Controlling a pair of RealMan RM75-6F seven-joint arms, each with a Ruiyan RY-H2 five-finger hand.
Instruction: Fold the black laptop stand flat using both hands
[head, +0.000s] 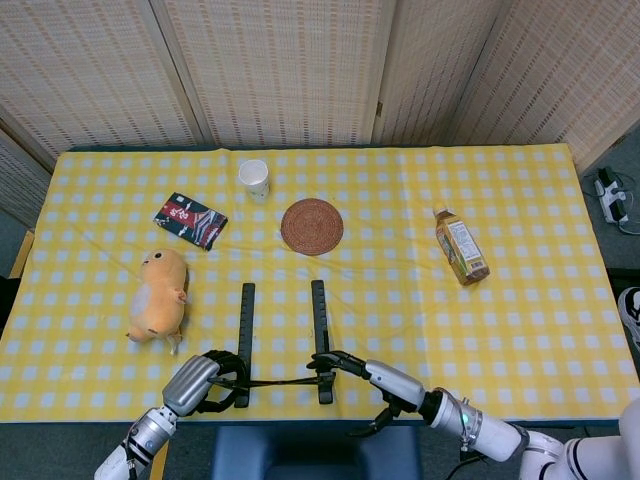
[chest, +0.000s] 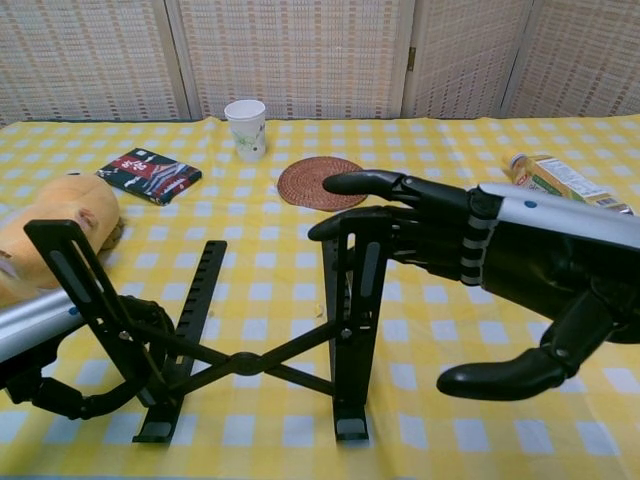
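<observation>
The black laptop stand (head: 280, 340) (chest: 240, 330) stands unfolded at the table's front edge, two long feet on the cloth, its raised arms joined by a crossed brace. My left hand (head: 205, 382) (chest: 90, 375) grips the base of the left raised arm, fingers curled around it. My right hand (head: 365, 375) (chest: 470, 250) reaches from the right, fingers stretched and resting on the top of the right raised arm, thumb hanging free below.
An orange plush toy (head: 160, 295) lies left of the stand. Further back are a dark packet (head: 190, 220), a paper cup (head: 254, 178) and a round woven coaster (head: 312, 226). A tea bottle (head: 461, 246) lies to the right.
</observation>
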